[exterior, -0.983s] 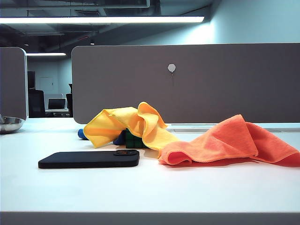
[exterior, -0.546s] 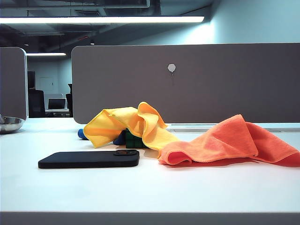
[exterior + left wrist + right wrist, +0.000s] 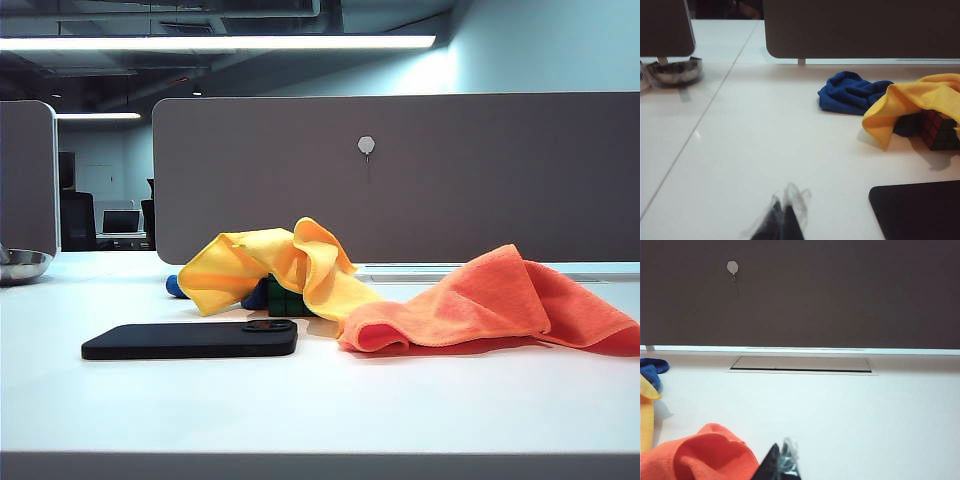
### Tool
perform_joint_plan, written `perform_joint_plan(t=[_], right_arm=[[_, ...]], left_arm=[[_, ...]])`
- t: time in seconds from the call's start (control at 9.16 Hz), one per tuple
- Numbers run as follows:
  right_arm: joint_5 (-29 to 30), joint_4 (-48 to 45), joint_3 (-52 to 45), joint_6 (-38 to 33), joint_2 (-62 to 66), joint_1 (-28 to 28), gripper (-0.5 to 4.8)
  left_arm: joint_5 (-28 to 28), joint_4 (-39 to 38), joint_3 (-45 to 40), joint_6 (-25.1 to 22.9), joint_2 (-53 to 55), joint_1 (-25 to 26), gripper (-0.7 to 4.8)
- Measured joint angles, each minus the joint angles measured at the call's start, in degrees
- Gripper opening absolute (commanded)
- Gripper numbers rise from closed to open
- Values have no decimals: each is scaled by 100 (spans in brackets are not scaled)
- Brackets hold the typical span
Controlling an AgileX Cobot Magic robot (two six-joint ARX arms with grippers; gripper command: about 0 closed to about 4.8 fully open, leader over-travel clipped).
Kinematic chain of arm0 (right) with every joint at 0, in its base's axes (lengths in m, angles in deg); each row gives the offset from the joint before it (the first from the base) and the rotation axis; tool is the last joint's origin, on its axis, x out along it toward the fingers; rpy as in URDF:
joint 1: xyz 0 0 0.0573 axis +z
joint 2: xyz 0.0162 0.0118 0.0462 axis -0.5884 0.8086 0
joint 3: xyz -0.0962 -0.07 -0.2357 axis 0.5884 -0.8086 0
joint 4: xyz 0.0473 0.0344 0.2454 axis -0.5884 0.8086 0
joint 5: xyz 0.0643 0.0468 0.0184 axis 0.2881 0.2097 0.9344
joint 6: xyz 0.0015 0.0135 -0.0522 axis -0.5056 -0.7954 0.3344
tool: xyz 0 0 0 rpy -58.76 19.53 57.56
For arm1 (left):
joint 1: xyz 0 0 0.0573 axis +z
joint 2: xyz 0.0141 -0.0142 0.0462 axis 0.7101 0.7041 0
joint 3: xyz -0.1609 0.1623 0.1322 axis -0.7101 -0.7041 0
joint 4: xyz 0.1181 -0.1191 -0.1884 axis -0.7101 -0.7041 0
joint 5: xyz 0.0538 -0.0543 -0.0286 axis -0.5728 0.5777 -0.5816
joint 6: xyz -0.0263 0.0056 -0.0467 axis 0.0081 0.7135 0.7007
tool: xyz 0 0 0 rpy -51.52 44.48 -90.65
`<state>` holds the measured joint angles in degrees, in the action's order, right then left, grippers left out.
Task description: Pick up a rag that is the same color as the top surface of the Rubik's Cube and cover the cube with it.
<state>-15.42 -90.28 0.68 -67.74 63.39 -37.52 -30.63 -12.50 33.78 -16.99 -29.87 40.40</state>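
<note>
- The yellow rag (image 3: 275, 265) was seen draped over the Rubik's Cube (image 3: 286, 300) near the middle of the white bench (image 3: 320, 400), only the cube's lower dark faces being left uncovered in the exterior view.
- From the left wrist view, one side of the cube (image 3: 939, 130) was shown exposed beneath the rag's hanging edge (image 3: 905, 102).
- A crumpled blue cloth (image 3: 852, 92) was seen lying just behind the rag, touching it.
- A black phone (image 3: 190, 340) was laid flat in front of the cube, and a larger orange cloth (image 3: 490, 305) was heaped to the right, touching the rag.
- A metal bowl (image 3: 20, 265) was seen at the far left of the bench.
- The left pincer (image 3: 782, 220) was held well above bare bench, well apart from the cube, its tips pressed together and nothing gripped.
- The right pincer (image 3: 782, 462) was held beside the orange cloth (image 3: 700, 452), its tips seen together and empty.
</note>
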Motion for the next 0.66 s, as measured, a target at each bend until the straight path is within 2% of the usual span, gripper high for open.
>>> perform_joint_plan(t=[0.33, 0.66], right_arm=[[-9, 0, 0, 0, 0, 0, -1], [-9, -345, 0, 0, 0, 0, -1]], left_arm=[[-2, 7, 0, -444, 0, 0, -6], [4, 796, 2, -450, 0, 0, -6]])
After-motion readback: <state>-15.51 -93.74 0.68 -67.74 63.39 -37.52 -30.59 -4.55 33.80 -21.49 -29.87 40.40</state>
